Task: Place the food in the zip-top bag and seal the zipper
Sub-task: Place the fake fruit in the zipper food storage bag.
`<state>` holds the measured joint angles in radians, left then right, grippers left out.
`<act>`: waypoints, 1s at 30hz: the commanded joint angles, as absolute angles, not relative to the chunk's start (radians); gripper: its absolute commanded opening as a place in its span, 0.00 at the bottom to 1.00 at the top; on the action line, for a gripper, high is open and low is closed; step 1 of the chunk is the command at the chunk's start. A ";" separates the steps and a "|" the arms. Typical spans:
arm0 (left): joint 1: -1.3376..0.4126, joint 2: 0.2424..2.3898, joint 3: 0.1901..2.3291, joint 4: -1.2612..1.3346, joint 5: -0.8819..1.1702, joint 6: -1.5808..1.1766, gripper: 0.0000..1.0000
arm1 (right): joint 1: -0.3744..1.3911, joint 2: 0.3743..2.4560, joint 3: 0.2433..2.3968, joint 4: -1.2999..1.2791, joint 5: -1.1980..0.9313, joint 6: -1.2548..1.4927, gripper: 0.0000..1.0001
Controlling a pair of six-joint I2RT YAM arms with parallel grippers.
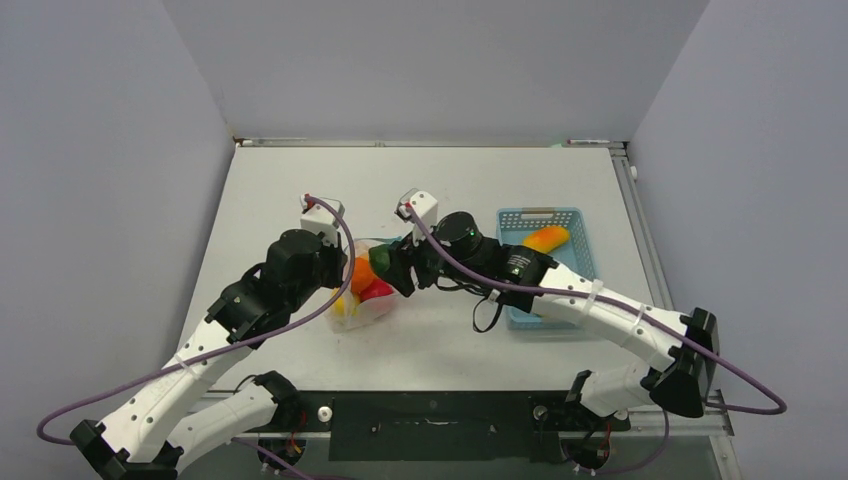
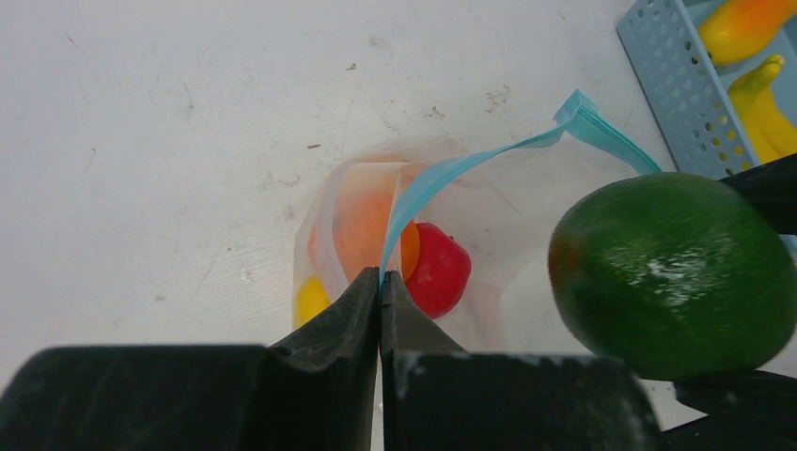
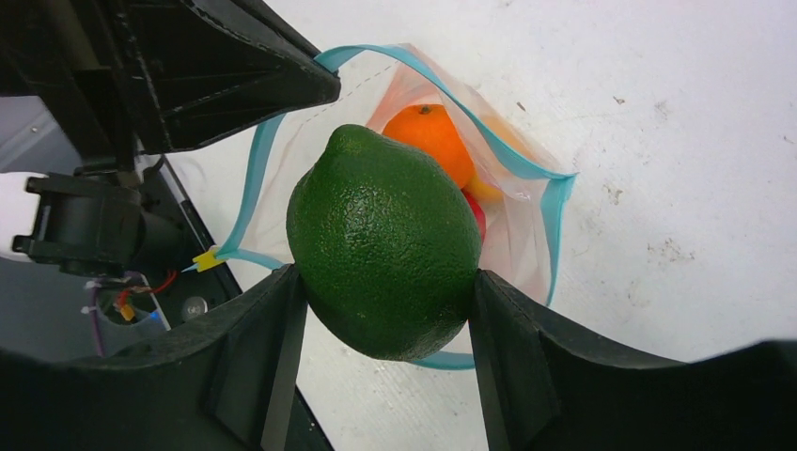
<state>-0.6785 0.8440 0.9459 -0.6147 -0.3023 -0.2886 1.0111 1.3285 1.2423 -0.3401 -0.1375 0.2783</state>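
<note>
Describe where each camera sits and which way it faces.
Top external: above and behind both arms, facing down on them, the white table and light blue mesh basket.
Left wrist: looks along the shut left claw, pinching the clear zip-top bag's blue zipper strip.
Right wrist: looks down past the right claw gripping a round green plastic fruit over the bag's mouth.
Shared: both wrist views show that fruit and bag.

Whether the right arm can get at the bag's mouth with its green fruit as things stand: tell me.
Probably yes. The left gripper pinches the zipper, holding the mouth of the zip-top bag open, and the right gripper holds the green fruit right at that opening; nothing visible lies between.
</note>
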 commanded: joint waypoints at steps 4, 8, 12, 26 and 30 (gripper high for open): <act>-0.673 0.827 0.949 -0.554 -0.296 -0.276 0.00 | 1.071 1.433 1.335 -0.346 -0.008 0.236 0.16; -0.673 0.822 0.949 -0.551 -0.289 -0.275 0.00 | 1.084 1.479 1.363 -0.370 0.059 0.242 0.23; -0.673 0.819 0.948 -0.550 -0.286 -0.272 0.00 | 1.088 1.531 1.396 -0.408 0.117 0.255 0.31; -0.673 0.812 0.947 -0.547 -0.285 -0.271 0.00 | 1.095 1.620 1.433 -0.447 0.214 0.293 0.65; -0.673 0.811 0.948 -0.549 -0.287 -0.272 0.00 | 1.099 1.633 1.436 -0.445 0.229 0.302 0.77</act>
